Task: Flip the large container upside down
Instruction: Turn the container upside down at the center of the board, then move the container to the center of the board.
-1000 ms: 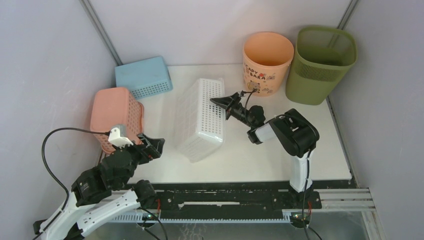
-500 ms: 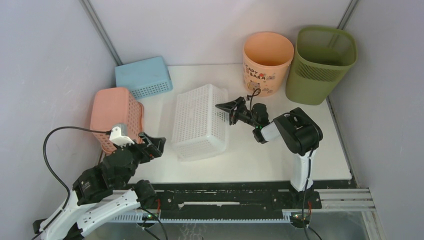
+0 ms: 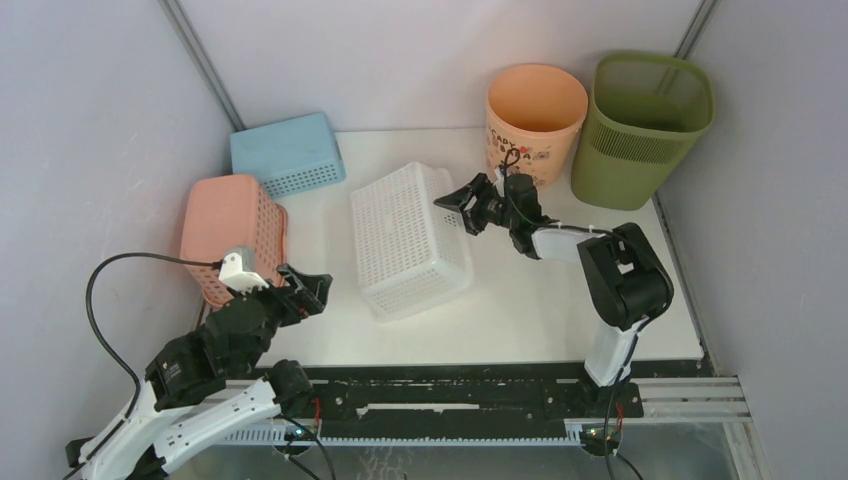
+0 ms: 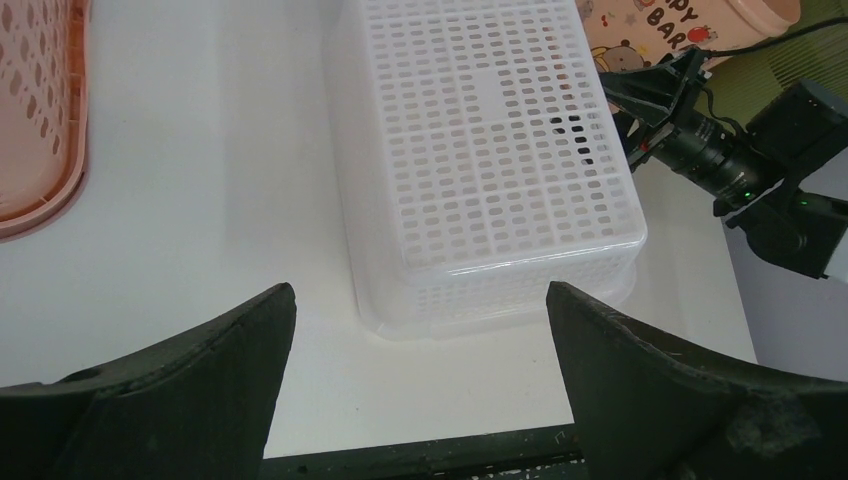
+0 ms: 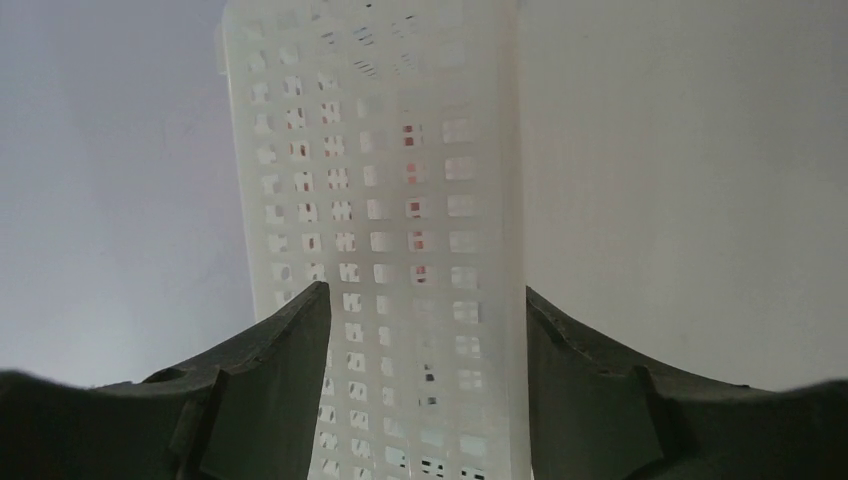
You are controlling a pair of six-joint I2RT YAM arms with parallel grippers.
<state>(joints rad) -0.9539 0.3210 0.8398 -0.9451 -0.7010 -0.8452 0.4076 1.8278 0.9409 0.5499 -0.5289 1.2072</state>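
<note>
The olive-green bin (image 3: pixel 645 130) stands upright, mouth up, in the back right corner, and neither gripper touches it. A white perforated basket (image 3: pixel 408 240) lies bottom-up in the middle of the table; it also shows in the left wrist view (image 4: pixel 500 160). My right gripper (image 3: pixel 460 197) is open at the basket's far right end. In the right wrist view (image 5: pixel 425 300) the basket wall (image 5: pixel 390 200) shows between the spread fingers. My left gripper (image 3: pixel 305 288) is open and empty near the front left; in the left wrist view (image 4: pixel 420 300) it points at the white basket.
A peach bucket (image 3: pixel 535 125) with cartoon print stands upright just left of the green bin. A blue basket (image 3: pixel 288 153) lies at the back left and a pink basket (image 3: pixel 230 235) at the left edge. Walls close in the table on three sides.
The white basket tipped over from standing on its long side to lying bottom-up. My right gripper came down and turned, shifting slightly to the right. The left arm stayed still.
</note>
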